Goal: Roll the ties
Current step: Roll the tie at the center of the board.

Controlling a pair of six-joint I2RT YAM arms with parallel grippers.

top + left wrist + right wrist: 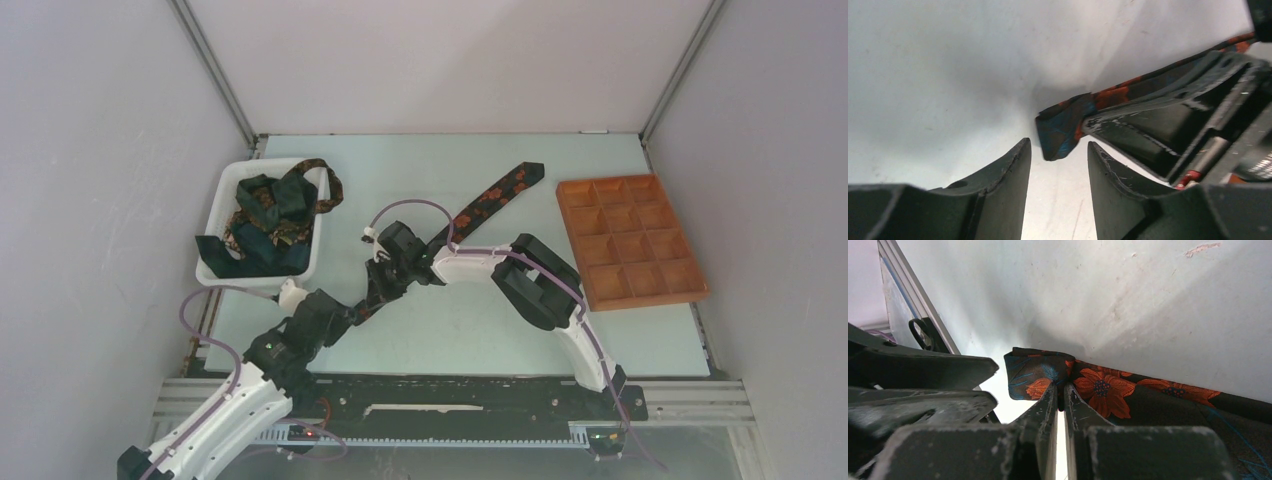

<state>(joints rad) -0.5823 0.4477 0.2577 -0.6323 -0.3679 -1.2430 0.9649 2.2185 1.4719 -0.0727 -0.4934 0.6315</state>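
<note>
A black tie (497, 190) with orange-red flowers lies stretched on the table, its wide pointed end toward the back right. My right gripper (392, 250) is shut on the tie's narrow end (1048, 371), pinching the fabric between its fingertips (1060, 390). My left gripper (1058, 150) is open and empty, just in front of that narrow end (1060, 131), which hangs between and beyond its fingers. In the top view the left gripper (346, 317) sits close below the right one. More dark ties (268, 215) are heaped in the white bin.
The white plastic bin (310, 262) stands at the back left, with tie ends hanging over its rim. An orange-brown compartment tray (630, 240) sits at the right. The two arms meet closely at the table's front left.
</note>
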